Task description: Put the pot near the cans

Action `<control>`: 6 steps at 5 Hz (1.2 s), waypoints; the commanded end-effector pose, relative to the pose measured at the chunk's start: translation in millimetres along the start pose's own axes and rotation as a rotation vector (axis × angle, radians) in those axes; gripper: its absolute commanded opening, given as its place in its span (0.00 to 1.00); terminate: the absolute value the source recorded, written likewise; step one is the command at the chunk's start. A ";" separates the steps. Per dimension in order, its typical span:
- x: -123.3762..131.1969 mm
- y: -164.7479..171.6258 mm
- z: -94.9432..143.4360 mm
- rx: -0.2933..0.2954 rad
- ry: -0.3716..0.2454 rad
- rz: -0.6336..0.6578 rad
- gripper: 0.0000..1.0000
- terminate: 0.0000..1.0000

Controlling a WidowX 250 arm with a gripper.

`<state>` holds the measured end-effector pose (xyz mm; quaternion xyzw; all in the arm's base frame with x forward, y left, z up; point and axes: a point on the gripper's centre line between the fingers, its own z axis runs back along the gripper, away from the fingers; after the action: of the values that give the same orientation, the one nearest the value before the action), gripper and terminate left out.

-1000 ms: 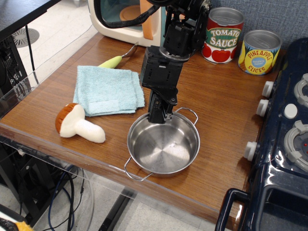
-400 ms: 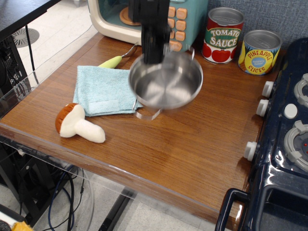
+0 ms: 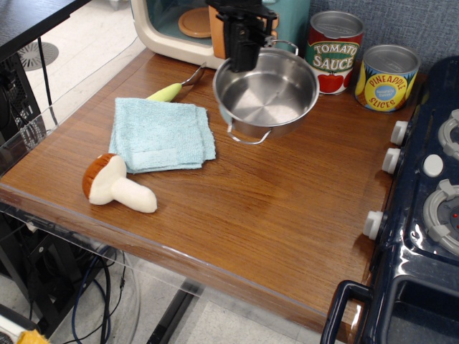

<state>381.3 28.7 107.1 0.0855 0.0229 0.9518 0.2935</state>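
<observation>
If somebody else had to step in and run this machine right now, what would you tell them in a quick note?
Gripper: jaws shut on the pot's far-left rim.
Pot: appears held above the wooden table, empty, right beside the tomato sauce can; the pineapple can stands further right.
Done: pot picked up and brought over to the cans.
Left: lower it onto the table by the cans, open the jaws, pull away. Take care not to bump the tomato sauce can.

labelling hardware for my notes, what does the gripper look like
The gripper is all black, boxy and angular, with two narrow flat fingers. No markings or cables are visible on it, and the rest of the arm is out of frame.
</observation>
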 end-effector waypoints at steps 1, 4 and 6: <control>-39.7 -9.1 -12.1 -0.007 0.037 0.058 0.00 0.00; -62.2 -10.0 -35.9 0.014 0.022 0.068 0.00 0.00; -56.5 -3.8 -32.4 0.007 0.006 0.038 1.00 0.00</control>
<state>419.5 1.4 30.1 0.1267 0.0380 0.9539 0.2693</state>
